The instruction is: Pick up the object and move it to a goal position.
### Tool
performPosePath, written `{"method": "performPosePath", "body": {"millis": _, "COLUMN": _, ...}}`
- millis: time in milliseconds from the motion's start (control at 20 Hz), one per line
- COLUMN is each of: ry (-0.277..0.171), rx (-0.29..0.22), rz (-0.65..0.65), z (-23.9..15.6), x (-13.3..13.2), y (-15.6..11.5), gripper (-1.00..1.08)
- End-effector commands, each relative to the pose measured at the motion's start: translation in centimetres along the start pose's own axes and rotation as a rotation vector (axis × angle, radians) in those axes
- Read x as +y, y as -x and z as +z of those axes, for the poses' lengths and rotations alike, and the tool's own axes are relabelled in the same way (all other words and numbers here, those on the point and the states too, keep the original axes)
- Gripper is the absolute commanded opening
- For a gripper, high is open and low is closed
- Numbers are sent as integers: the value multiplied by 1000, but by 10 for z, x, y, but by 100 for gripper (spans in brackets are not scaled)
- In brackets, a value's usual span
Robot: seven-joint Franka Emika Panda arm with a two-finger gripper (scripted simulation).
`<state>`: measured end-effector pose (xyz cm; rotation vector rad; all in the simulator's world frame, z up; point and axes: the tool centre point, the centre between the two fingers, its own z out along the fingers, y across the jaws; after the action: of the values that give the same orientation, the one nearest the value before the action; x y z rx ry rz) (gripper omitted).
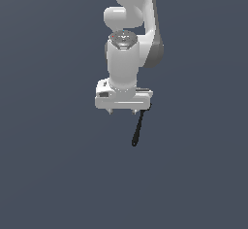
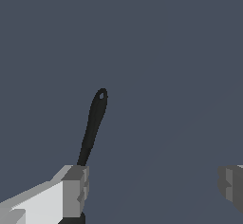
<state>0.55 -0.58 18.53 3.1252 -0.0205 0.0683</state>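
While the white arm (image 1: 127,53) hangs over the plain grey surface (image 1: 48,174), its claw (image 2: 152,185) is spread wide, gripping nothing, and the black rod (image 1: 138,128) sits right beside one finger (image 2: 76,190), poking out past it.

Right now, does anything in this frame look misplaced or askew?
Yes. The black rod is not between the fingers: the gripper is wide open, and the rod lies slanted beside one fingertip, passing under it, off-centre from the gap. Closing here would likely miss it.
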Motion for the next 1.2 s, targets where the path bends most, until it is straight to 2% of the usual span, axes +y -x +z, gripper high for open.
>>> {"method": "performPosePath", "body": {"millis": 0, "ry": -1, "rx": -2, "rz": 7, "z": 5, "x": -4, "y": 2, "gripper": 100}}
{"method": "performPosePath", "body": {"millis": 400, "ry": -7, "rx": -13, "rz": 63, "z": 36, "x": -34, "y": 16, "gripper": 100}}
{"method": "performPosePath", "body": {"millis": 800, "ry": -12, "rx": -32, "rz": 155, "z": 83, "x": -78, "y": 45, "gripper": 100}}
{"method": "performPosePath", "body": {"millis": 1150, "ry": -11, "rx": -42, "rz": 206, "z": 107, "x": -100, "y": 65, "gripper": 100}}
